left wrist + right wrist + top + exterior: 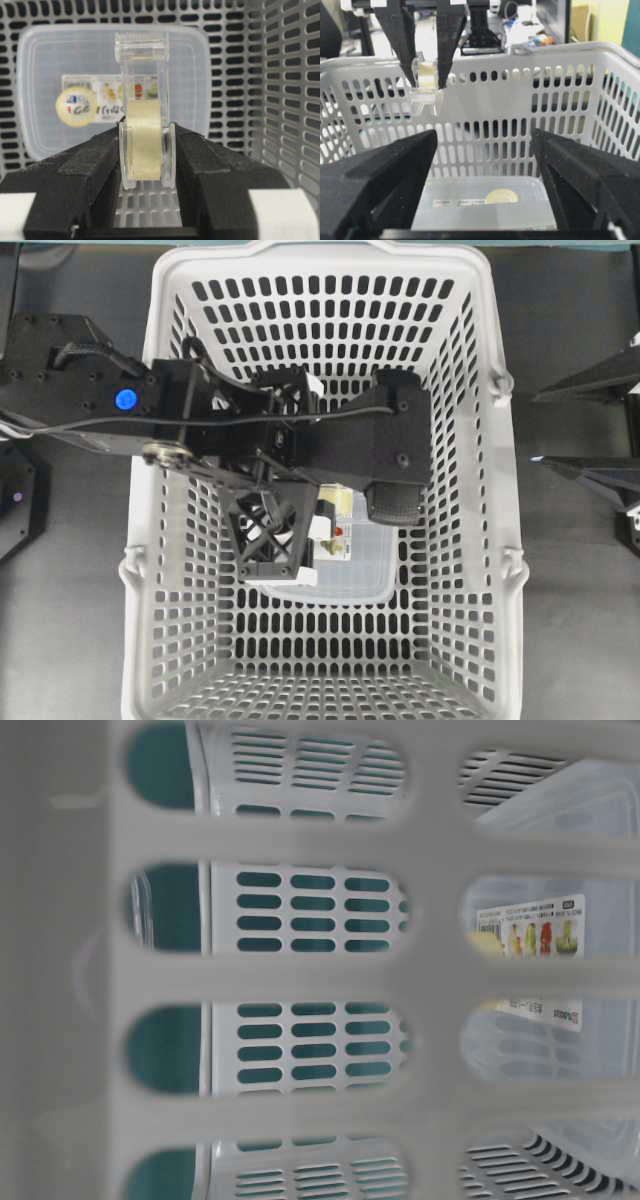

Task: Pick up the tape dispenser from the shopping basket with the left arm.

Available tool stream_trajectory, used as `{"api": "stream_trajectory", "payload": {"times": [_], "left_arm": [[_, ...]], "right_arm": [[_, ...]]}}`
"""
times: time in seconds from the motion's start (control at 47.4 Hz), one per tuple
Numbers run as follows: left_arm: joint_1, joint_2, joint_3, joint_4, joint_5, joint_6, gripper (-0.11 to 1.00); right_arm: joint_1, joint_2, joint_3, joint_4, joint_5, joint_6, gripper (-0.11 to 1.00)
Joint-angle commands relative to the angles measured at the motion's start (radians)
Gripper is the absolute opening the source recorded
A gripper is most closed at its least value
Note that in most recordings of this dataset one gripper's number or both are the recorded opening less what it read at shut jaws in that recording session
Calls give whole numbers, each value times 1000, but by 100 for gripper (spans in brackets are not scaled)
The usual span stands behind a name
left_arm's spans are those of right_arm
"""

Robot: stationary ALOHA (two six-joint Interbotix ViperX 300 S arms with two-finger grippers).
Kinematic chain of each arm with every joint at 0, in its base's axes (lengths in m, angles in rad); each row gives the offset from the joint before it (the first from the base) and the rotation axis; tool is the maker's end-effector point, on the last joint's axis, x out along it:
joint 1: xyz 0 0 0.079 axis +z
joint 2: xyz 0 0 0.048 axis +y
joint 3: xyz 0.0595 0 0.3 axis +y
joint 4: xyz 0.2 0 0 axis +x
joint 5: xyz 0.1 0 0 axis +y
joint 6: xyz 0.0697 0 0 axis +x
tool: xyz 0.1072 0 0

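The tape dispenser (142, 75) is a narrow clear plastic holder with a pale yellow roll of tape. My left gripper (146, 131) is shut on its round end, one black finger on each side. In the right wrist view the tape dispenser (422, 95) hangs in the left gripper (426, 82) at the height of the rim of the shopping basket (520, 65), clear of the floor. From overhead the left arm (200, 420) reaches over the light-grey basket (505, 490). My right gripper (535, 428) stands open outside the basket's right wall, holding nothing.
A clear lidded plastic container (55, 65) with a round cream sticker and a printed label lies on the basket floor below the left gripper. It also shows as a container (485, 200) under the right wrist camera. The slotted basket wall (300, 970) fills the table-level view.
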Motion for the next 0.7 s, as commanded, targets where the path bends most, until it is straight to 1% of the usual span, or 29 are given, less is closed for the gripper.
{"api": "stream_trajectory", "payload": {"times": [0.0, 0.675], "left_arm": [[-2, -18, -20, 3, -3, 2, 28], [-2, -18, -6, 3, -3, 2, 28]], "right_arm": [[-2, 3, -9, 2, -8, 2, 73], [-2, 3, -8, 2, -9, 2, 73]]}}
